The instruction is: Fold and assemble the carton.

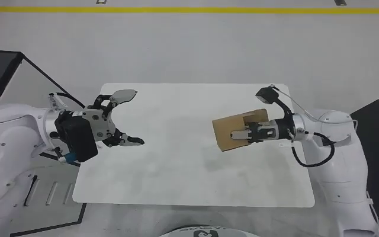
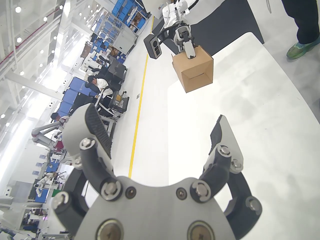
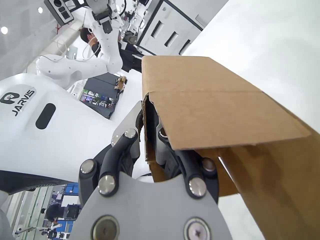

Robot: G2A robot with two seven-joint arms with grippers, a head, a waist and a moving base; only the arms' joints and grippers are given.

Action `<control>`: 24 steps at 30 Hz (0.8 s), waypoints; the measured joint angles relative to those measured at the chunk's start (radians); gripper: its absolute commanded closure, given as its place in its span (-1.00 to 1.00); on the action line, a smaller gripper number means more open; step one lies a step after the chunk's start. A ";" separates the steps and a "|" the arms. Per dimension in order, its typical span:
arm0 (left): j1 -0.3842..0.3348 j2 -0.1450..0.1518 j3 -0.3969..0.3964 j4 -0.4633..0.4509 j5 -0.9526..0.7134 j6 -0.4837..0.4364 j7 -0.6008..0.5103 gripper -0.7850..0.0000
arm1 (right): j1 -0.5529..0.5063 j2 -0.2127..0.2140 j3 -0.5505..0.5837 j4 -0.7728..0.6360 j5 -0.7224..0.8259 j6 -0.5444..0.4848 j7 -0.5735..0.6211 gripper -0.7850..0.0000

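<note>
Room: a big bright hall with a pale grey floor (image 1: 189, 47). A yellow floor line (image 1: 177, 10) runs past the table's far side, and racks of blue bins (image 2: 122, 6) stand well beyond it.
Table: a white rectangular table (image 1: 177, 178) with rounded corners, matt and plain. The two arms come in over it from opposite short ends.
Cabinet: a pale grey cabinet (image 3: 175, 18) with three slotted drawer fronts stands just beside the table's left end.
Carton: a brown cardboard carton (image 1: 234, 133) is held on its side over the right half of the table, well apart from the left gripper.
Carton, view by view: the top view gives a flat brown wall. The left wrist view (image 2: 197, 69) shows the closed, creased end; the open mouth faces the right arm. The right wrist view (image 3: 212, 106) shows a creased outer wall close up.
Contact with the table: the carton's lower edge is clear of the surface.
Left gripper: the left gripper (image 1: 131, 117) (image 2: 155, 118) hangs over the table's left part, spread wide, with nothing between its ribbed black pads (image 2: 96, 128).
Right gripper: the right gripper (image 1: 243, 134) (image 2: 190, 53) (image 3: 148, 128) is clamped on one wall of the carton, one finger outside and one inside.
Wrist camera: a black wrist camera (image 1: 266, 95) sits on a bracket near the carton's far side.
In the way: the carton's walls cover much of the right gripper's fingers in its own wrist view.
</note>
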 measured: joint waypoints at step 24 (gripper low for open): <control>0.000 0.000 0.000 0.000 0.000 0.000 0.000 -1.00 | 0.564 0.049 -0.764 0.122 -0.676 -0.069 -0.068 1.00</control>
